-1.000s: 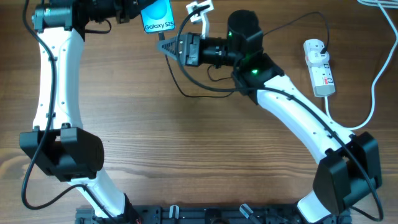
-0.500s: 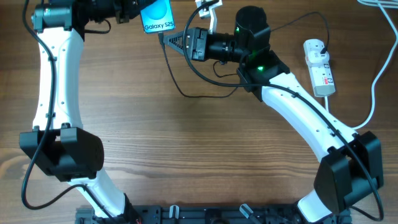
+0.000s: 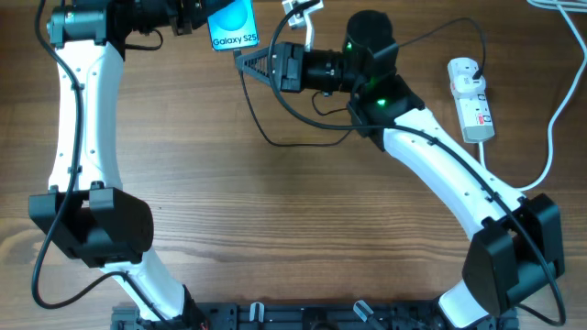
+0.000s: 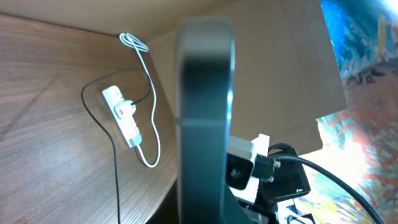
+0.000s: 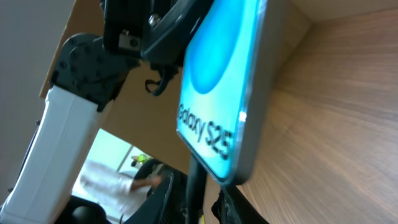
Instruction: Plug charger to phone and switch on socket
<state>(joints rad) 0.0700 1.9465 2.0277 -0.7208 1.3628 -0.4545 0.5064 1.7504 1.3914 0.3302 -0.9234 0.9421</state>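
- Your left gripper (image 3: 197, 18) is clamped on the small rectangular smartphone (image 3: 232, 26). Its light blue screen shows a teal oval and dark lettering reading "Galaxy S25".
- Your right gripper (image 3: 244, 64), just below the phone's text end, is closing on the thin black charger cable (image 5: 194, 177). The tip meets the phone's lower edge, but I cannot tell whether it is seated.
- The white oblong extension socket (image 3: 470, 101) lies well to the phone's right with no gripper near it. Switching it on looks left to do.
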